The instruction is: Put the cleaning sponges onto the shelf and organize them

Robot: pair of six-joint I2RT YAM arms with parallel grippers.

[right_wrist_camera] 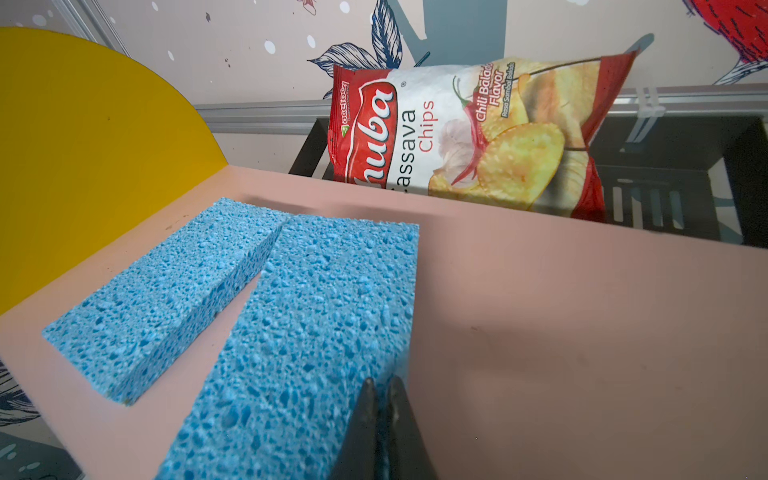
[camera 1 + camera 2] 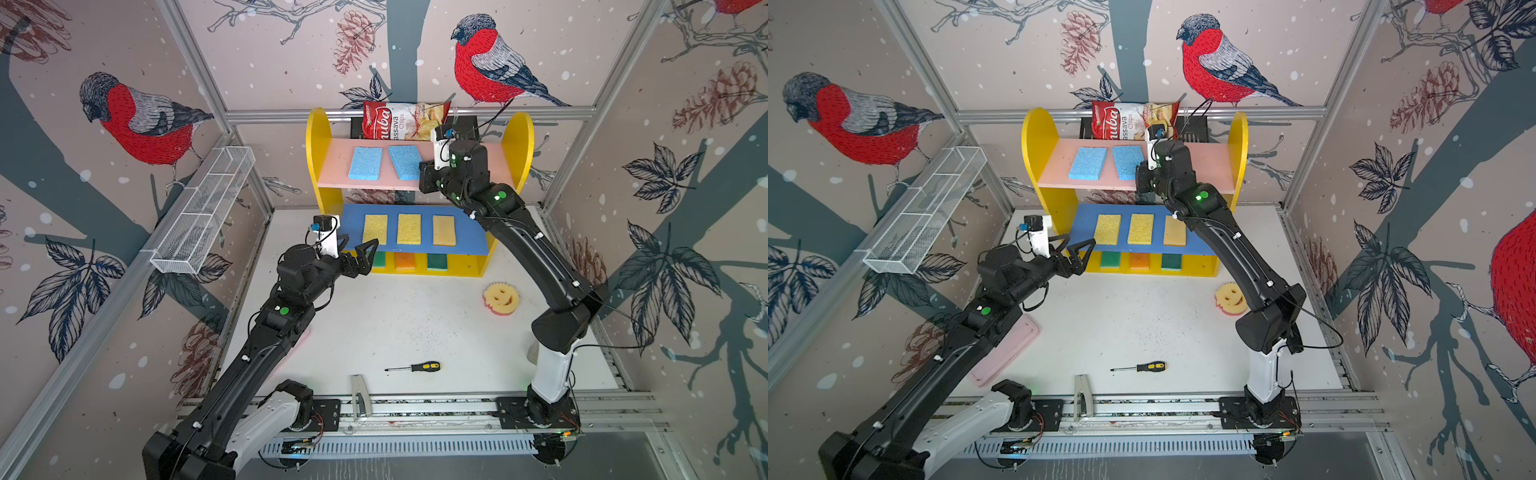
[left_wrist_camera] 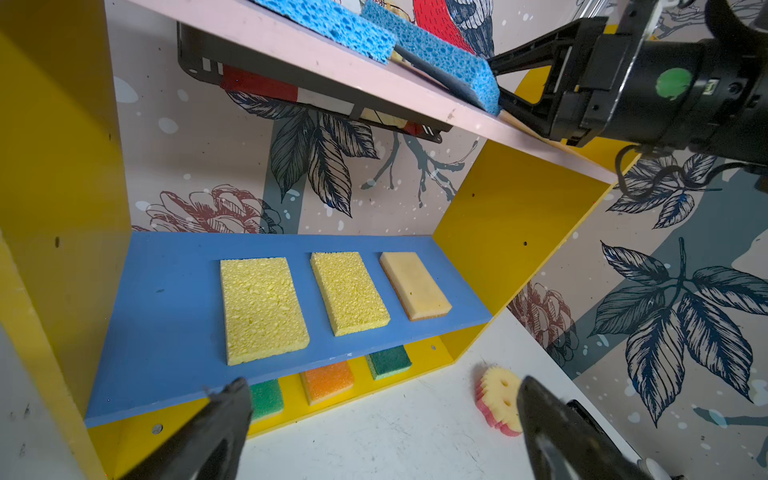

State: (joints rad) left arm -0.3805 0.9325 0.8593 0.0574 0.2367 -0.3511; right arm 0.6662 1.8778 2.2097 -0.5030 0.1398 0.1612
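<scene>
The yellow shelf holds two light blue sponges on its pink board. Three yellowish ones lie on the blue board. Green, orange and green sponges lie on the base. The round smiley sponge lies on the table right of the shelf. My right gripper is shut at the right edge of the second blue sponge, nothing visible between its tips. My left gripper hangs open and empty before the shelf's lower left.
A chips bag stands in a black basket behind the pink board. A white wire mesh tray hangs on the left wall. A screwdriver lies near the table's front. A pink tray lies under my left arm.
</scene>
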